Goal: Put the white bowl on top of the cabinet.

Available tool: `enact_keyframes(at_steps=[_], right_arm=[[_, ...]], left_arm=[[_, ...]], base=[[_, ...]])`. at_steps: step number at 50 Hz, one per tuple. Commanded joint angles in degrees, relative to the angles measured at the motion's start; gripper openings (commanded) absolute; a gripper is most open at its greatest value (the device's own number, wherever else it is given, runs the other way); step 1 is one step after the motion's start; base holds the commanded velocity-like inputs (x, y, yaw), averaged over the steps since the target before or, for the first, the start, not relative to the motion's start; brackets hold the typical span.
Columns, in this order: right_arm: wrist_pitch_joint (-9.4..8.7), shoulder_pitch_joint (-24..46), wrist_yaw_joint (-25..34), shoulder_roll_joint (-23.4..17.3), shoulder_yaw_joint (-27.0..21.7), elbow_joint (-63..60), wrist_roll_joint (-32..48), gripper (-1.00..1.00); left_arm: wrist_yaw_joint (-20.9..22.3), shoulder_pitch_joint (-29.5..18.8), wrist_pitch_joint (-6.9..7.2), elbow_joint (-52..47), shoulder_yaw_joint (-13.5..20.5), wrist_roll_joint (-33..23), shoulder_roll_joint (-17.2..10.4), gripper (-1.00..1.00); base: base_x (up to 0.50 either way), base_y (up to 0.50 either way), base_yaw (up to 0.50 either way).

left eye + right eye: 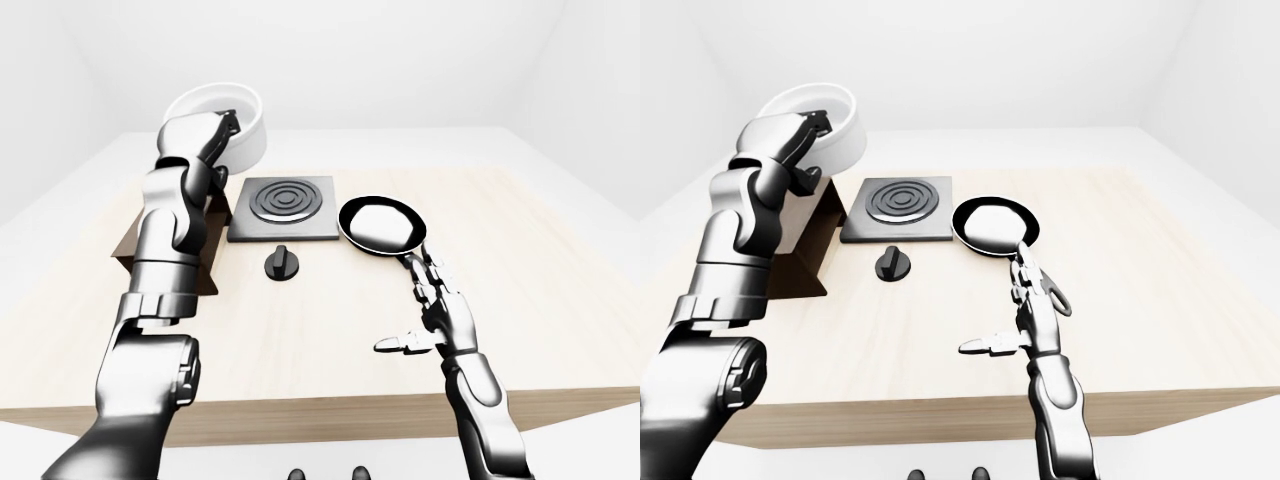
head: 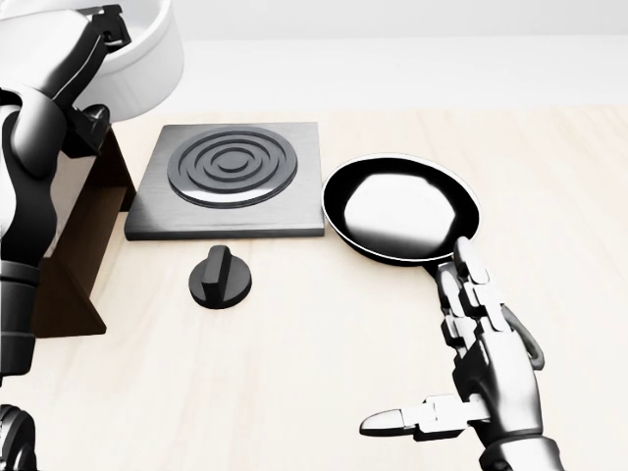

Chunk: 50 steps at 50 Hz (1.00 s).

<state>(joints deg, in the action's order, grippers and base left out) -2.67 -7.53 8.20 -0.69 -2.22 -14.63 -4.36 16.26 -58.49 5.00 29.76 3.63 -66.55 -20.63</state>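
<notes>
Gripping the bowl (image 1: 830, 128) by its rim, the left hand (image 1: 790, 140) holds it raised above the cabinet (image 1: 805, 250). Right hand (image 2: 486, 383) hovers over the table (image 2: 324, 343), fingers spread apart.

A pale wooden bench (image 1: 330, 340) in a bare white room.
We see plain white walls (image 1: 400, 60) meeting at soft corners, a white floor (image 1: 50, 220) around the bench's edges, and even, shadowless light throughout.
</notes>
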Motion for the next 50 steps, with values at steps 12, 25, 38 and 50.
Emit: enact_keyframes(at_steps=[12, 25, 38, 50], right_arm=[[0.1, 0.01, -0.12, 0.01, 0.17, 0.12, 0.09, 1.0], [0.5, -0.33, -0.27, 0.17, 0.96, 0.4, 0.69, 1.0], [0.15, -0.27, -0.21, 0.05, 0.74, 0.1, 0.48, 1.0], [0.74, -0.16, -0.27, 0.09, 0.84, 0.73, 0.71, 1.0]], left_arm=[[-8.29, -1.49, 0.0, 7.04, 1.79, 2.35, -5.95, -1.0], [-11.65, -5.1, 0.0, 15.84, 1.48, 3.82, -9.5, -1.0], [-15.11, -5.92, 0.0, 21.43, 1.59, 5.65, -11.14, -1.0], [-18.09, -5.88, 0.0, 25.52, 0.76, 6.47, -11.37, -1.0]], base=[[0.0, 0.0, 0.0], [0.0, 0.0, 0.0], [0.0, 0.0, 0.0], [0.0, 0.0, 0.0]])
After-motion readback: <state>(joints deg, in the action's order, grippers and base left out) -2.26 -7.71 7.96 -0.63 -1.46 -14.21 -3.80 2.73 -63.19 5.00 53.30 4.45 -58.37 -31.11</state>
